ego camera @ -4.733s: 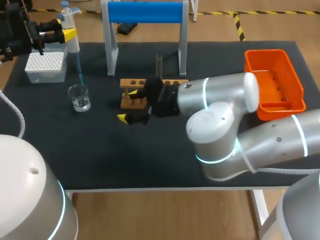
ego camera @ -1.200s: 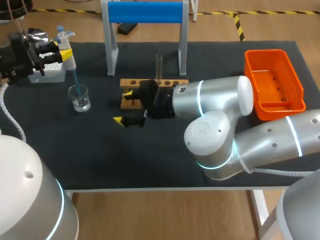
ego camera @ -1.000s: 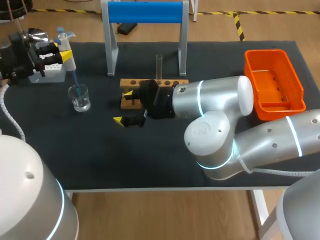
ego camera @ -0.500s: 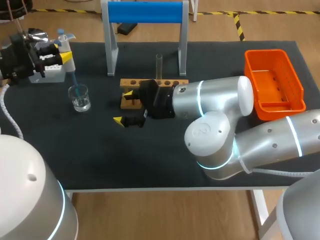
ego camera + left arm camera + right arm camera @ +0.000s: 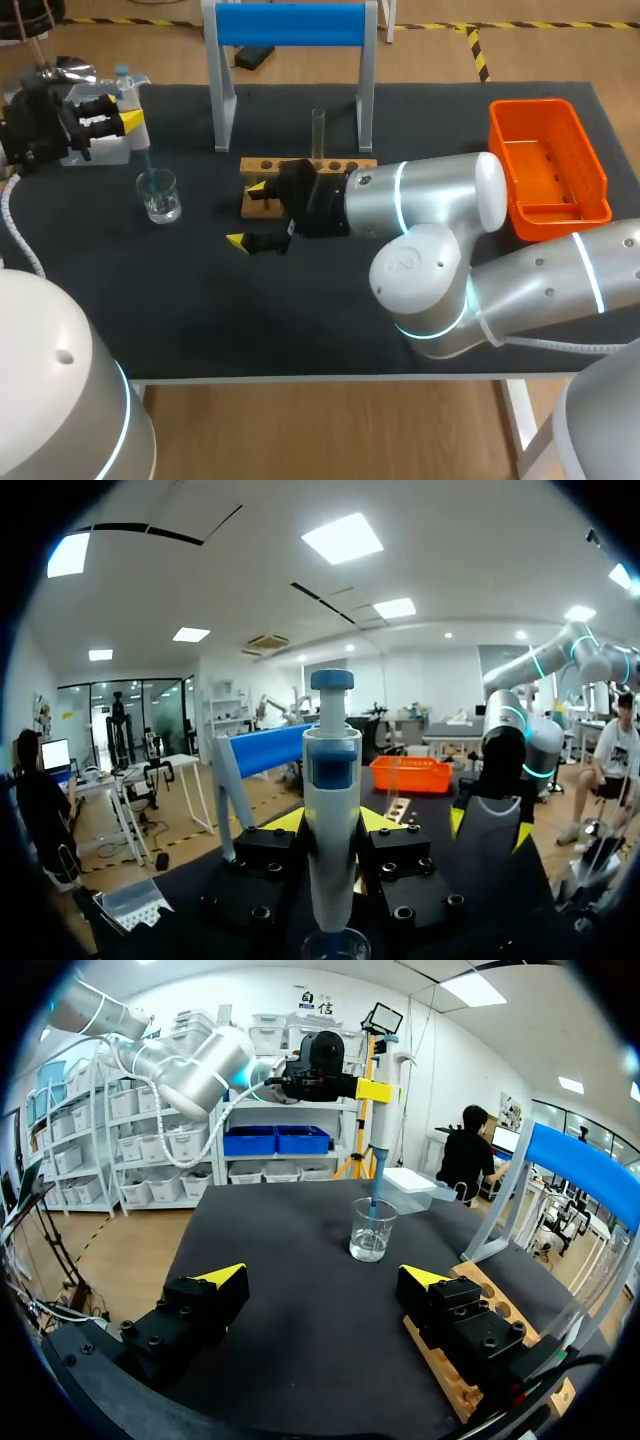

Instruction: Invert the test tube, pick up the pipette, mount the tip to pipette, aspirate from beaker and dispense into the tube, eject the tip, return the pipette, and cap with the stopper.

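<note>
My left gripper (image 5: pixel 112 122) is shut on the white pipette (image 5: pixel 133 98) at the table's far left and holds it upright. The pipette's blue tip (image 5: pixel 148 165) reaches down into the glass beaker (image 5: pixel 158 195). In the left wrist view the pipette (image 5: pixel 332 820) stands between the fingers (image 5: pixel 283 822), with the beaker (image 5: pixel 335 946) just below. My right gripper (image 5: pixel 248 213) is open in front of the wooden rack (image 5: pixel 357 164), nothing between its tips. A clear test tube (image 5: pixel 318 130) stands upright in the rack. From the right wrist the gripper (image 5: pixel 325 1280) faces the beaker (image 5: pixel 368 1230) and pipette (image 5: pixel 381 1070).
A white tip box (image 5: pixel 103 150) sits behind the left gripper. A blue-topped stand (image 5: pixel 290 25) rises at the back. An orange bin (image 5: pixel 545 170) lies at the right. My right arm's bulk (image 5: pixel 440 230) covers the table's middle.
The left gripper with the pipette has moved well down toward the beaker. The right arm has stayed put.
</note>
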Available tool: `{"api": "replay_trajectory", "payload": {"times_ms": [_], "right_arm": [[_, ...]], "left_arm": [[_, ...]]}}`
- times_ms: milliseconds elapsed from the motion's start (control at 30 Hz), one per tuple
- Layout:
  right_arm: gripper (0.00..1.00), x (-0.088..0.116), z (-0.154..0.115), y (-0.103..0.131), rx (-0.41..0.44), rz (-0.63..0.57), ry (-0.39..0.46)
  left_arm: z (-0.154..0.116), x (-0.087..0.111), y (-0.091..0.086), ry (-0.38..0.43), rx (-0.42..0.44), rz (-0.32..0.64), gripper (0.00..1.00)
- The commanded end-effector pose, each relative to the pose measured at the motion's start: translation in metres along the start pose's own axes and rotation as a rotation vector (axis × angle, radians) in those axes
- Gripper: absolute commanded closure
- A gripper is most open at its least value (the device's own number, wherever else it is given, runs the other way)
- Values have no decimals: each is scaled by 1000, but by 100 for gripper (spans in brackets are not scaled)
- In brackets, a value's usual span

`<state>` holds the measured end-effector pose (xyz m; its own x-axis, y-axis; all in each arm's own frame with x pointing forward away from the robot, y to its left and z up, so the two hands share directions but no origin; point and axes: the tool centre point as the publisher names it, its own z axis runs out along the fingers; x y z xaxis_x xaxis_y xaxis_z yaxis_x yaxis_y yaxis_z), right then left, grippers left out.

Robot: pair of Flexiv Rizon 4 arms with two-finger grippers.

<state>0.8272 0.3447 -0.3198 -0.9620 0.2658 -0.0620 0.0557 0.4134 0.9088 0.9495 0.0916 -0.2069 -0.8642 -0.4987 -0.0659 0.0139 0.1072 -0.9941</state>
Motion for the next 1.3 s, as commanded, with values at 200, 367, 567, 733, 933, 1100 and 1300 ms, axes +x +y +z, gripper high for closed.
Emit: {"api": "replay_trajectory", "payload": {"times_ms": [200, 367, 567, 733, 933, 1100, 1300], "right_arm": [[0, -1, -2, -1, -2, 0, 4], [0, -1, -2, -1, -2, 0, 4], [0, -1, -2, -1, -2, 0, 4], [0, -1, -2, -1, -2, 0, 4], [0, -1, -2, -1, -2, 0, 4], [0, -1, -2, -1, -2, 0, 4], [0, -1, -2, -1, -2, 0, 4]], "left_arm": [[5, 0, 4, 3, 0, 0, 100], [6, 0, 4, 3, 2, 0, 100], [6, 1, 3, -1, 15, -6, 100], [6, 2, 2, 0, 9, -4, 100], [6, 2, 2, 0, 9, -4, 100], [6, 2, 2, 0, 9, -4, 100], [6, 2, 2, 0, 9, -4, 100]]}}
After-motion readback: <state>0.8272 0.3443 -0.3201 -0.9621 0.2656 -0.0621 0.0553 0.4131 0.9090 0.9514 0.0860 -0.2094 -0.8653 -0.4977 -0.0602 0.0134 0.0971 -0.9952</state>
